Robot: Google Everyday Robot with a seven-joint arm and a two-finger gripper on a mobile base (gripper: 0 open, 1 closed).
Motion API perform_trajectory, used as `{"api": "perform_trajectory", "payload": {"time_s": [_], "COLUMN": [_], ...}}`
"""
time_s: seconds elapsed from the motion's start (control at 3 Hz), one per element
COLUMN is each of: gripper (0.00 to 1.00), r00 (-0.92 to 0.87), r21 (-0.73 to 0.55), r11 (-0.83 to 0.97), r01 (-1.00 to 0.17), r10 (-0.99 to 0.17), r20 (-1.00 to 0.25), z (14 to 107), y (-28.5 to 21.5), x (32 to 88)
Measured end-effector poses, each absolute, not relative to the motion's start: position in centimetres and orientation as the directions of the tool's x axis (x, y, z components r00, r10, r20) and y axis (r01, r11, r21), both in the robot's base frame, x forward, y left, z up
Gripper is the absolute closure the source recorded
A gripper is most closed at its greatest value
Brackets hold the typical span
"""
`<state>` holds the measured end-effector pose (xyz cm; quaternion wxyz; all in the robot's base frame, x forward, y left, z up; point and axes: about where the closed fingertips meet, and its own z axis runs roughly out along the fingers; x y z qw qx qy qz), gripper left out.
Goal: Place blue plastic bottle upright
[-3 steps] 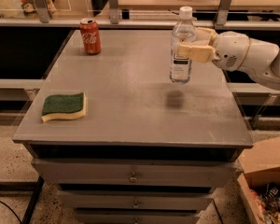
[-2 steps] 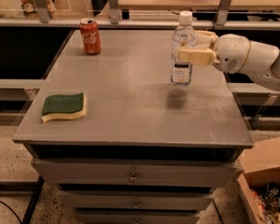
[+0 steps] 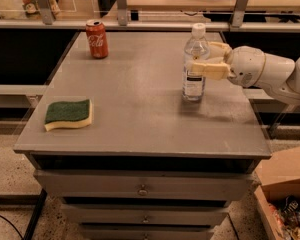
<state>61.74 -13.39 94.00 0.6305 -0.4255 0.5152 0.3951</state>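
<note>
Sponge sits left of the can and nearer the front. Right of the can, the bottle stands upright on the table, with the gripper opening round its middle. It's probably light, thin-walled and tippy, so I'd squeeze that ribbed waist gently.

My gripper on the right, opening round the bottle: cream-yellow fingers, rounded glossy white wrist with a tan ring, white arm.
</note>
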Motion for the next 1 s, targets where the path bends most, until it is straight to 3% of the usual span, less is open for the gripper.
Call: {"api": "perform_trajectory", "payload": {"time_s": [1.0], "gripper": [0.13], "r00": [0.122], "r21": [-0.088], "r11": [0.350], "r01": [-0.932], "r10": [0.076], "r20": [-0.990], "z": [92.65], "y": [-13.89], "x": [61.81]}}
